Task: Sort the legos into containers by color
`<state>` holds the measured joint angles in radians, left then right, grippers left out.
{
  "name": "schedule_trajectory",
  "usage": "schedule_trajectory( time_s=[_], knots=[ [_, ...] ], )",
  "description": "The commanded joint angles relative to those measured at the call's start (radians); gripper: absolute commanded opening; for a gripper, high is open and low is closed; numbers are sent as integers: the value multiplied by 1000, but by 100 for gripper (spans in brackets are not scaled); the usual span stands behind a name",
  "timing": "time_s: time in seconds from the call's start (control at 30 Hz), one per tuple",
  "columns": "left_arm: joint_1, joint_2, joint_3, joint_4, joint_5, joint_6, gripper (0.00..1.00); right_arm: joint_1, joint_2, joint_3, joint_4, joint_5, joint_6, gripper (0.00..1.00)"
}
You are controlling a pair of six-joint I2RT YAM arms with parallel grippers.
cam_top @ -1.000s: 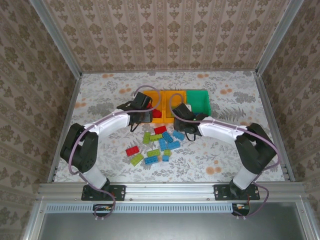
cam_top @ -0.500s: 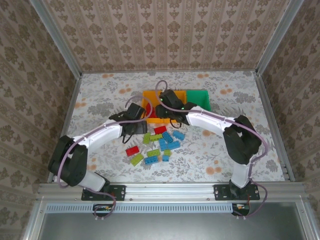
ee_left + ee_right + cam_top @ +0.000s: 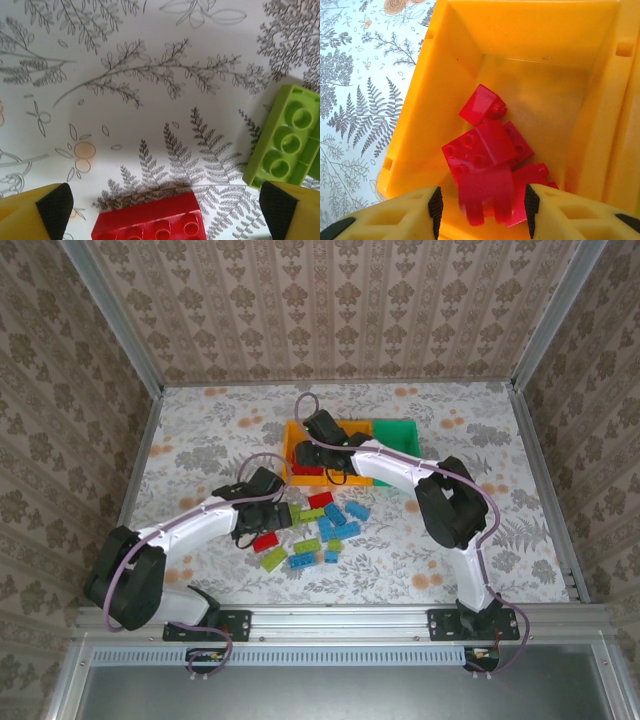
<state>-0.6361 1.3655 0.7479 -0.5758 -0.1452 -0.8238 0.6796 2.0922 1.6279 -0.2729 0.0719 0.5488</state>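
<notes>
The left pincer (image 3: 166, 206) is being held spread wide above a red brick (image 3: 150, 222) on the worktop (image 3: 125, 130). Centring is being called for, as a lime green brick (image 3: 287, 142) is lying near one finger. The right pincer (image 3: 482, 210), partly spread, is being held over the orange-yellow bin (image 3: 445, 60), with a blurred red piece (image 3: 487, 192) seemingly loose between its fingers.

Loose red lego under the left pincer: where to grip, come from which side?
Probably from above, left pincer closing on the two short ends of the red lego: its long axis lies in line with the open fingers, which span it. The lime lego lies close beside one finger.
</notes>
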Motion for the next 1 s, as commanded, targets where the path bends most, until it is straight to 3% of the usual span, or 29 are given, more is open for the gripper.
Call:
schedule_trajectory(
  time_s=[0.0,0.53,0.63,0.73,0.97],
  knots=[
    [-17,-27,-27,-47,14,-86,100,-6,39,27,-58,15,-2,54],
    [-72,-53,-81,-76,29,-245,100,-5,-24,-30,5,-13,16,64],
    [-74,-32,-76,-76,30,-250,99,-5,-44,-49,25,-19,15,72],
    [-73,-23,-79,-57,27,-253,96,-5,-68,-61,31,-15,-1,82],
    [-57,-1,-74,-13,19,-230,83,-6,-159,-139,76,-7,-3,87]
  ],
)
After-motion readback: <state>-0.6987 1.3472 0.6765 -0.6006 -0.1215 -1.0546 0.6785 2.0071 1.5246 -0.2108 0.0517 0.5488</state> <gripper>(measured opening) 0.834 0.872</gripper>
